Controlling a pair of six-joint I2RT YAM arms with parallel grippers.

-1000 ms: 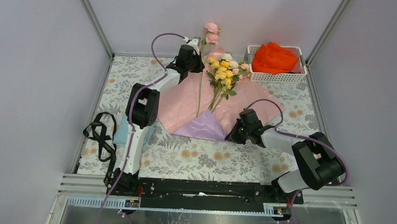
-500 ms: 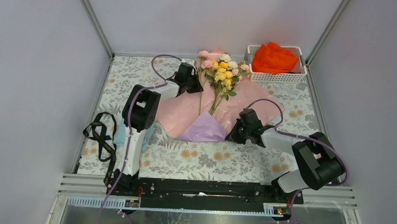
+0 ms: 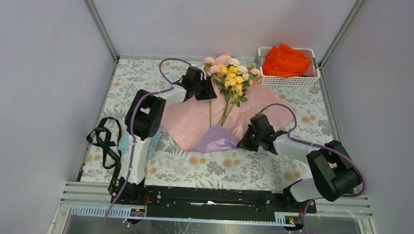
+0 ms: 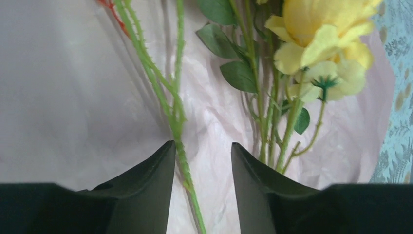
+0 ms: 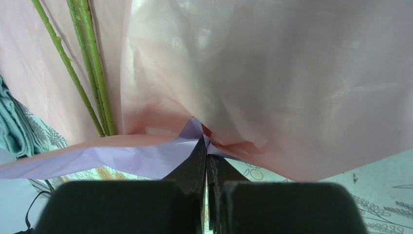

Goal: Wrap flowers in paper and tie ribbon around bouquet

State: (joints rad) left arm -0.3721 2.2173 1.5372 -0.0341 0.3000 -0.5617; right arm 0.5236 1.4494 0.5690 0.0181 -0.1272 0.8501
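Status, left to right:

- ribbon: in a loose heap at the far-left edge of the table, next to the light blue cloth and well apart from the paper. Looks untouched, so tying isn't started.
- left gripper: jaws apart, straddling one thin green stem over the pink face of the paper. Not clamped on anything.
- flowers: lying on the paper, heads toward the far edge, stems running down to the near corner. Placement looks done.
- paper: mostly flat, pink side up. Only the near corner is folded up, lilac showing, over the stem ends.
- right gripper: fingers pressed together, pinching the paper at that folded corner.
- basket with orange cloth: far right, not involved.

My read: flowers are laid and the first bottom fold is in hand. Left to do: bring both sides over into a cone, then fetch the ribbon and tie it. Early in the task.
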